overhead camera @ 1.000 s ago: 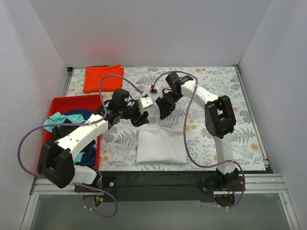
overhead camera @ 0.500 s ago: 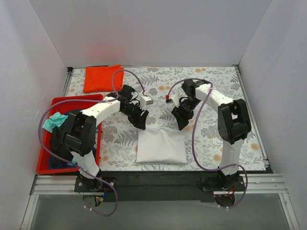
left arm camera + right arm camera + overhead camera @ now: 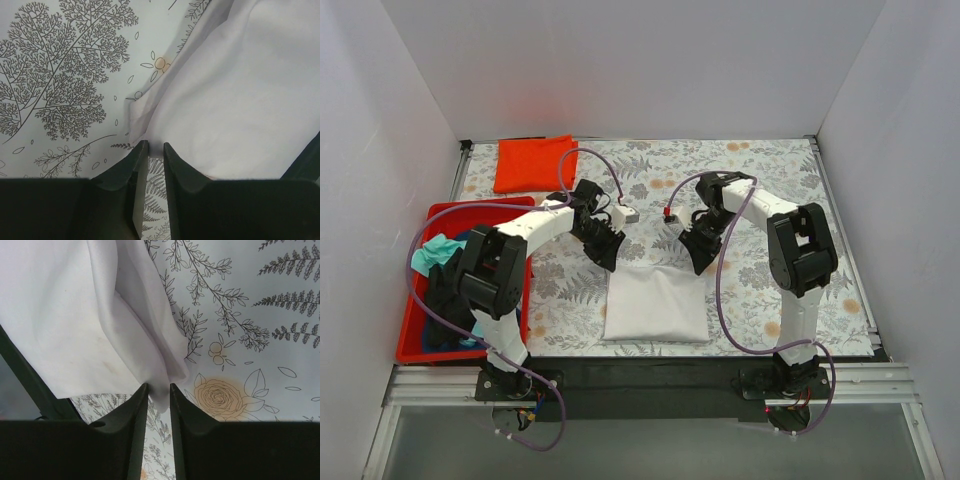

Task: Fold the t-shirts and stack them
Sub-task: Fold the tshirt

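Left hand [image 3: 606,256] and right hand [image 3: 699,259], now lowered, are each pinching a far corner of the white t-shirt [image 3: 655,305], probably readying another fold.

Under my left gripper [image 3: 609,262] and my right gripper [image 3: 700,265] lies a table covering [image 3: 770,180] printed with grey ferns and pale orange flowers. White walls close it in: a back wall [image 3: 640,70] beyond both grippers, a left wall [image 3: 380,150] out past the left one, a right wall [image 3: 905,150] past the right. At the near edge run a black base plate [image 3: 650,362], an aluminium rail [image 3: 640,388], then a dull grey surface [image 3: 670,445]. The light is even and the shadows are soft.
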Robot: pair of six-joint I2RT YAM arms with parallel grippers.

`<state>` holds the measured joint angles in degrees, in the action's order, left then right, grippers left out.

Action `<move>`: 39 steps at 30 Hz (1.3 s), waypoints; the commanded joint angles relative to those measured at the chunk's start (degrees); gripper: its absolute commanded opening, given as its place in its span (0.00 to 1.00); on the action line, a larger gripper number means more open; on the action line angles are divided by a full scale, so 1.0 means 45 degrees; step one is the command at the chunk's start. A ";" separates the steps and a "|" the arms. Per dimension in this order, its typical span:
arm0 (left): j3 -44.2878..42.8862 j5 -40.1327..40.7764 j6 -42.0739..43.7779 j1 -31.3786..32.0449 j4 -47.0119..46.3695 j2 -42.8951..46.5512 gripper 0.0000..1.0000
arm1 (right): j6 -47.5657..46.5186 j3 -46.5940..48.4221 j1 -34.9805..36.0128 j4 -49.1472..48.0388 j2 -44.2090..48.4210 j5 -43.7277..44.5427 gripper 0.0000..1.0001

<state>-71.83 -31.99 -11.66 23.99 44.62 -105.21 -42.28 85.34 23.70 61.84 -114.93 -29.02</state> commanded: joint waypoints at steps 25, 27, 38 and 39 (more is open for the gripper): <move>-0.0443 -0.0001 0.0150 -0.1307 -0.0129 -0.0213 0.00 | -0.0096 0.1348 0.0221 0.0378 -0.0141 0.0431 0.01; -0.0618 -0.0175 -0.0082 -0.1307 -0.0208 -0.0623 0.00 | -0.0019 0.1251 0.0201 0.0145 -0.0511 0.0626 0.01; -0.1595 0.0915 -0.0943 -0.1327 -0.1966 -0.2595 0.00 | 0.1213 0.2674 -0.0189 -0.2024 -0.2503 0.2599 0.01; -0.1770 0.1149 -0.1002 -0.1327 -0.2063 -0.2848 0.00 | 0.1212 0.2889 -0.0286 -0.2024 -0.2622 0.2658 0.01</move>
<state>-77.62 -32.12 -15.46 18.11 40.01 -115.22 -37.60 94.85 23.62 58.13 -124.14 -21.23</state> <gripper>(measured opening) 0.018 0.020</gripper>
